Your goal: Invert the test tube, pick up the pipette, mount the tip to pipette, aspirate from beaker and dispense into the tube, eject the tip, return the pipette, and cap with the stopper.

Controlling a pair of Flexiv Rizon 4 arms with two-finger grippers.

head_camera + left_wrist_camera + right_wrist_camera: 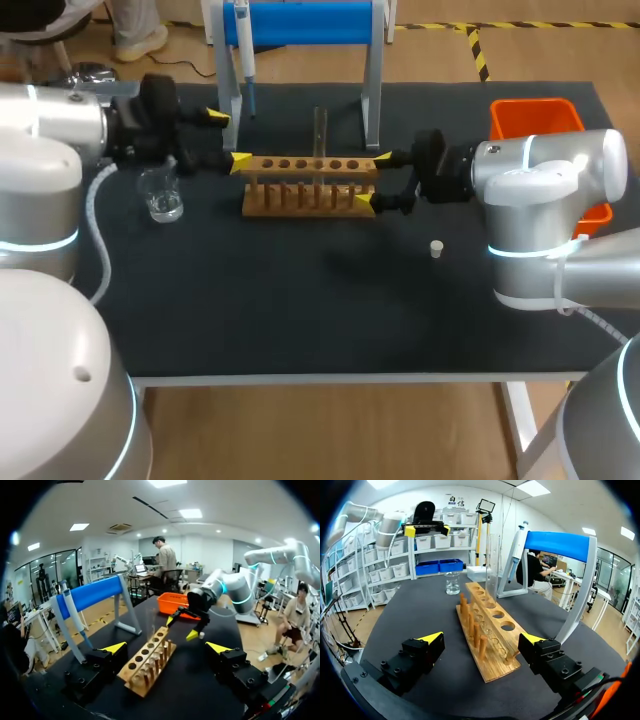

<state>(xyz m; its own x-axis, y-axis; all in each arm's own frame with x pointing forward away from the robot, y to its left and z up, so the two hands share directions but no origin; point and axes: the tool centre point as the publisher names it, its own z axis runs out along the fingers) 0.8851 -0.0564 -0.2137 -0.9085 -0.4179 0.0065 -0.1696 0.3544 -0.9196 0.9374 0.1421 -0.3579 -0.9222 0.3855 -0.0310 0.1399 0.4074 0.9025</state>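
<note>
Blue stand (300, 22), orange bin (535, 115), white stopper (437, 248), black table (300, 310)

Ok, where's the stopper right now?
In the head view the stopper sits on the black table, right of the wooden rack, nearer the camera than the right gripper.

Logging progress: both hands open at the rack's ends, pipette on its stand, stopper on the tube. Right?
Not quite: the head view shows the stopper lying on the table, apart from the tube. The rest holds, except that the left hand is well above the rack's height.
</note>
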